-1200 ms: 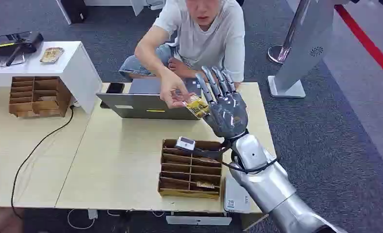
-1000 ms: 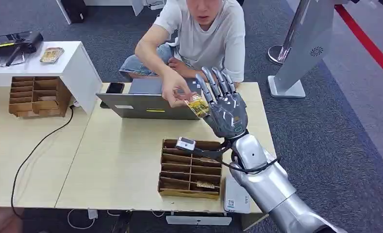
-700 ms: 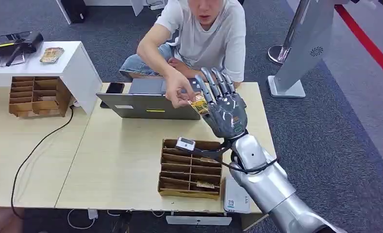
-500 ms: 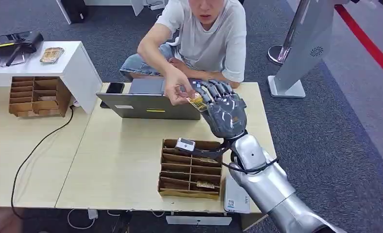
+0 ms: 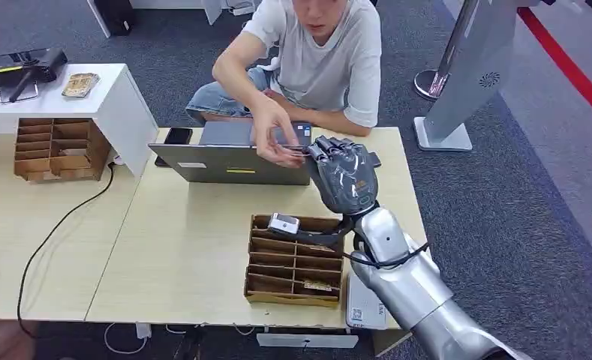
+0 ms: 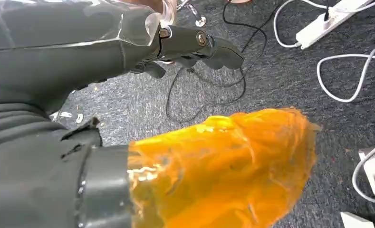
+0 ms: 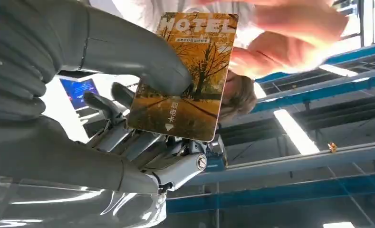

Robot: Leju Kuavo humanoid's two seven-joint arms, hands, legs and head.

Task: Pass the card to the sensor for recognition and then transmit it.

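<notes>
Above the far edge of the light wooden table (image 5: 180,247), the right hand (image 5: 343,176) is raised over the grey laptop (image 5: 229,161), its fingers curled in around a hotel key card (image 7: 185,78). The right wrist view shows the grip plainly — the thick grey thumb (image 7: 147,61) presses on the card's printed face, an autumn-tree picture under the word HOTEL, and the darker fingers (image 7: 128,137) lie behind it. At the card's outer end, away from the palm, a person's hand (image 7: 290,35) pinches the same card, so both hold it at once. From the head view that person's hand (image 5: 277,139) meets the robot's fingertips just beside the laptop's far corner, and the card itself is too thin there to make out.

Nearer the robot than the right hand, below its wrist, stands a brown cardboard divider tray (image 5: 294,262), with the right wrist's small white-and-grey camera above its far rim — well apart from the card.

The left hand (image 6: 195,45) hangs over grey carpet (image 6: 271,85) and loose cables; its fingers are extended, holding nothing I can see.
</notes>
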